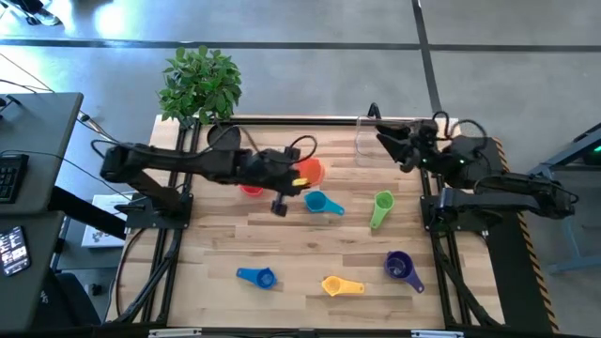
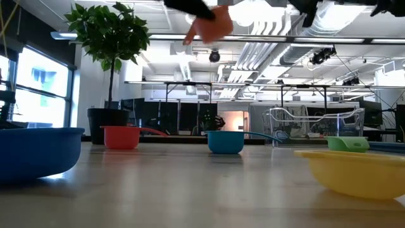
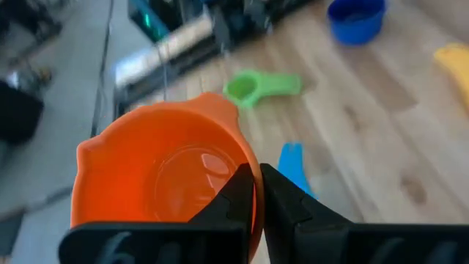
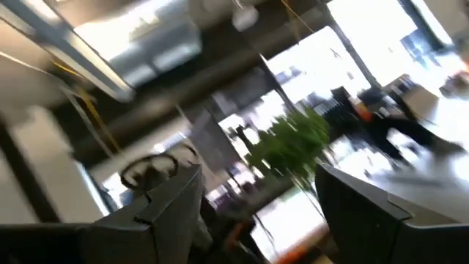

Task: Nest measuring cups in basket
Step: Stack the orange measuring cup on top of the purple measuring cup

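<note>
The left gripper (image 3: 258, 192) has its fingers pinched tight on the rim of the orange cup (image 3: 165, 178) and is carrying it in the air over the middle of the table; from table height the cup (image 2: 212, 26) hangs high above everything else. The right gripper (image 1: 387, 141) sits raised at the far right corner, right beside the basket (image 1: 374, 134), its fingers spread wide with nothing between them, pointing up and away toward the room.

As for progress, I'd say the job has only just started. The clear basket (image 2: 316, 123) looks empty from here, though its see-through walls make that hard to swear to. Six cups are lying loose on the wood: the red cup (image 1: 251, 189) partly under the left arm, the teal cup (image 1: 317, 203) just beside the gripper, the green cup (image 1: 381, 207) over to the right, the purple cup (image 1: 400, 267) nearer the front right, and the yellow cup (image 1: 336, 285) and blue cup (image 1: 257, 276) along the front edge. None are stacked.

So the orange one seems to be the first on its way, and it has only a small part of the table's width yet to cross before reaching the basket; the other six remain to be collected and nested
</note>
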Tool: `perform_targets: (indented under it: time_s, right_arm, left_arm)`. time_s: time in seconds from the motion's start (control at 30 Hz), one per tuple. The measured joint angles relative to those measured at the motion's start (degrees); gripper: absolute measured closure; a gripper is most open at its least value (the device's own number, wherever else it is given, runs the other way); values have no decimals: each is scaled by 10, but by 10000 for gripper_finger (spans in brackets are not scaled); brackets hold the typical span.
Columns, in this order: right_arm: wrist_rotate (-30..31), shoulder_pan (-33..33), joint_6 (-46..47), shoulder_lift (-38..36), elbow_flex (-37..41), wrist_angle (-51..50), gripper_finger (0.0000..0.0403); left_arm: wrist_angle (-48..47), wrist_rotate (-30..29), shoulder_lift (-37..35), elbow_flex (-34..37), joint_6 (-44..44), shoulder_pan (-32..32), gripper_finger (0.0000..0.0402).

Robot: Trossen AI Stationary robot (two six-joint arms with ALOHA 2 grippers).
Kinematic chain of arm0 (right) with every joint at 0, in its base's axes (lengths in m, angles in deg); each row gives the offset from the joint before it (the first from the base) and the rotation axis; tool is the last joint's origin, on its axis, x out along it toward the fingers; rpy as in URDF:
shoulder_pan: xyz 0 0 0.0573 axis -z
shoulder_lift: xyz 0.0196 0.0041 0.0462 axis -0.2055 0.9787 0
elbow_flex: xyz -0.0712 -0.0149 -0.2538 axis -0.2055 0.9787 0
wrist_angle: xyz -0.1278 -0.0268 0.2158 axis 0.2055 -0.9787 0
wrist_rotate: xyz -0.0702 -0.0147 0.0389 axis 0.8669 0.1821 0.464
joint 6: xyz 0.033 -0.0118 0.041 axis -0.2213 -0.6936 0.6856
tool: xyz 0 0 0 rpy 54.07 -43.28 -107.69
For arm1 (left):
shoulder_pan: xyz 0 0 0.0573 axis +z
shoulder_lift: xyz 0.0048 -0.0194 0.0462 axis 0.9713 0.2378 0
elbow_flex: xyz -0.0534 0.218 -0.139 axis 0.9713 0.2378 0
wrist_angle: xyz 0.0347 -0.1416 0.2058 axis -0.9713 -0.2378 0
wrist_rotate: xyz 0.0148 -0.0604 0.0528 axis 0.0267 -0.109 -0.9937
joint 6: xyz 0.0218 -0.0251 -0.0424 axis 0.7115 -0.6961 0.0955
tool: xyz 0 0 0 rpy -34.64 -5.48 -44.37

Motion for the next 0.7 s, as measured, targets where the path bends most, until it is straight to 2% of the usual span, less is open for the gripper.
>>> perform_targets:
  time_s: [0.23, 0.3, 0.47, 0.7]
  right_arm:
    - [46, -56, -11, 1, 0, 120, 146]
    - [61, -77, -13, 1, -1, 133, 146]
    - [104, -138, -28, 12, -36, 90, 146]
    - [179, -210, -40, 67, -138, -82, 146]
  left_arm:
    - [4, 0, -52, 0, 7, -58, 396]
    - [12, 0, -59, 0, -17, -73, 396]
    - [26, -26, -63, 0, -135, -103, 396]
    - [36, -44, -57, 0, -327, -134, 396]
